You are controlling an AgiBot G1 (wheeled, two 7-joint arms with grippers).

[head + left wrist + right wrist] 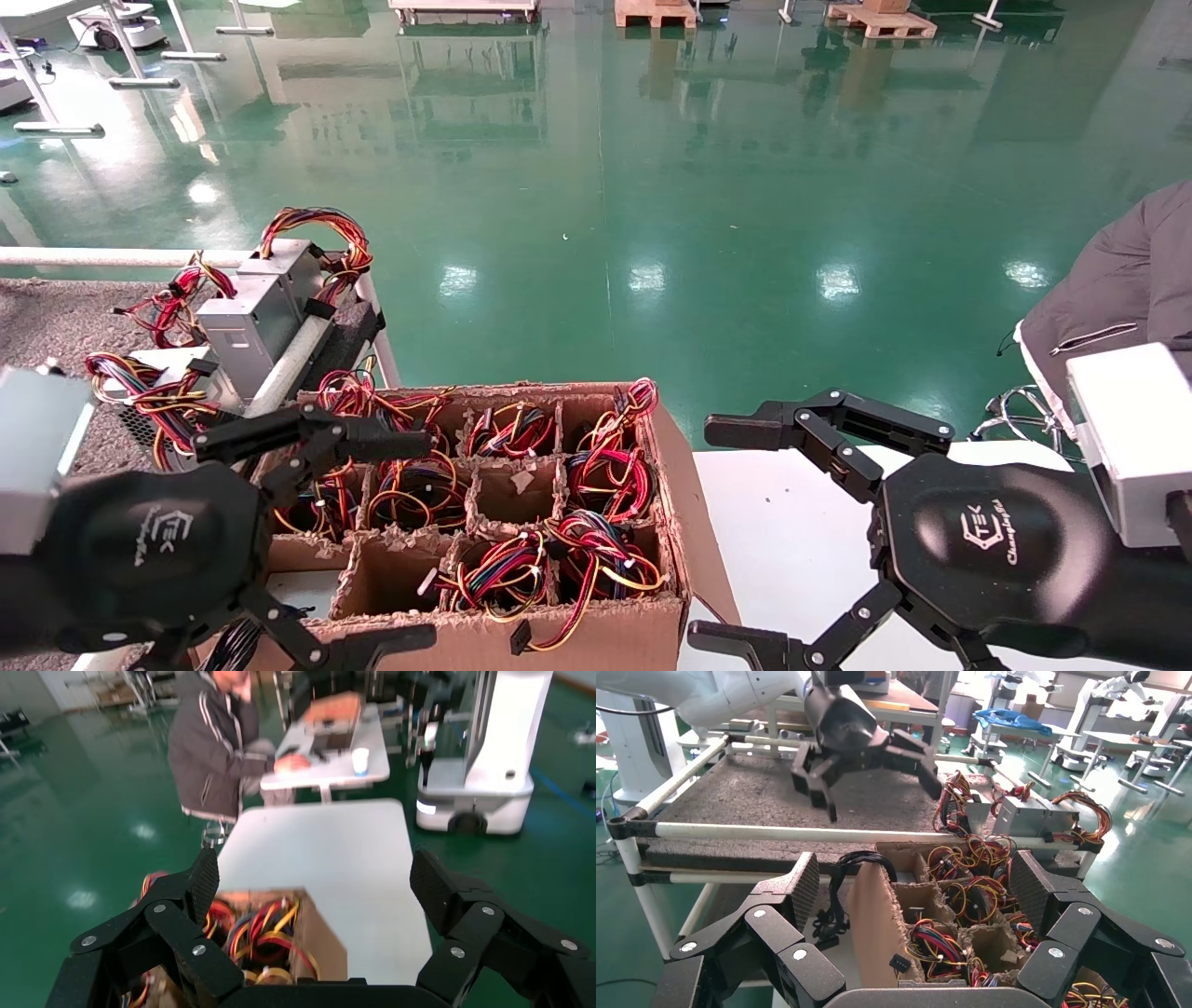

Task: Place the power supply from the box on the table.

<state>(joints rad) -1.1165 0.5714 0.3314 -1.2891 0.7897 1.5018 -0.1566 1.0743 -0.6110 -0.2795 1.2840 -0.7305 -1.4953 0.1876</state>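
The box (678,494) is a ragged brown carton, most of whose partition cells are full of coloured wires. From its near-left corner cell a thick black cable bundle (838,881) of the power supply hangs over the box wall (873,931); the power supply's body shows in the cell. My left gripper (424,540) hovers open above the box's left cells, nothing between its fingers, and also shows in the right wrist view as the left gripper (873,787) over the carpet. The table (56,317) lies left of the box. My right gripper (708,534) stands open to the box's right, holding nothing.
Grey metal units with red and yellow wires (251,317) sit on the table's corner by the white tube rail (772,834). A smooth white tabletop (792,540) carries the box. A person in a grey jacket (1117,280) sits at the right. Green floor lies beyond.
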